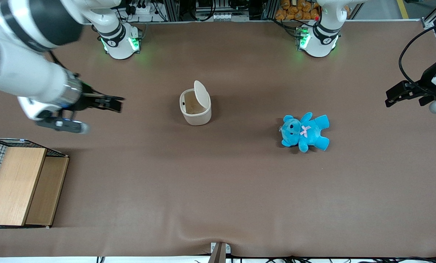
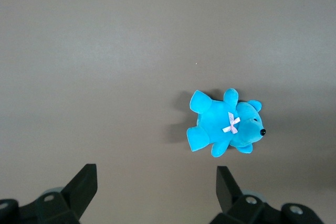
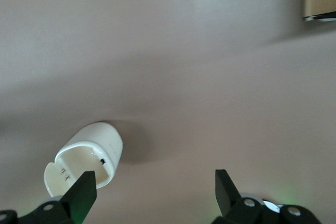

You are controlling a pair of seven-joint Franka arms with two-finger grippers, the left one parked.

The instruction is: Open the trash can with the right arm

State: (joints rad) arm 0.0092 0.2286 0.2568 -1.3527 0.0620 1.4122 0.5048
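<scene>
No lettering can be read on any of the things. The trash can (image 1: 196, 107) is the landmark: a small cream-white bin of smooth plastic, rounded-square in outline, standing upright near the middle of the desk (image 1: 218, 190). Its flat lid (image 1: 201, 93) is swung up on the hinge and stands almost on edge at the rim farther from the front camera, so the tan inside shows (the right wrist view looks into the same open mouth).

The right arm (image 1: 24, 69), glossy white with black joints and a silver wrist ring, reaches in from the working arm's end of the desk. Its black gripper (image 1: 113, 103) hangs above the desk, well apart from the trash can, at about the same distance from the front camera as the bin. In the right wrist view the gripper (image 3: 155, 190) is released, its two fingers spread wide with nothing between them.

The desk is covered in a matte brown sheet, bare all around the bin. A blue plush teddy (image 1: 304, 132) with a pink bow lies toward the parked arm's end, well apart from the trash can. A wooden box (image 1: 18, 186) with wire mesh sits toward the working arm's end, nearer the front camera than the bin.
</scene>
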